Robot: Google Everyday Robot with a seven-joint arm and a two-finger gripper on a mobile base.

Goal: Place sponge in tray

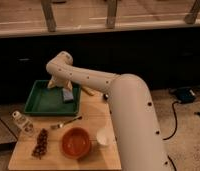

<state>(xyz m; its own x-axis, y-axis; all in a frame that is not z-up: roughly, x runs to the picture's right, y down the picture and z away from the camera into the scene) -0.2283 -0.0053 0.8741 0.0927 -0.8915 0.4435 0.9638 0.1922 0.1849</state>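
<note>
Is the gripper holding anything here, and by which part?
No, nothing. The gripper is low over the green tray, right above the sponge lying in it.

Lighting: dim, warm, yellow-brown cast throughout.
Source: overhead; the upper surfaces of the arm [124, 97] are the brightest.
Glare: mild sheen along the arm.
Background: a near-black band behind the table [95, 120].
Gripper [57, 84]: over the back edge of the green tray [38, 107], partly shaded.
</note>
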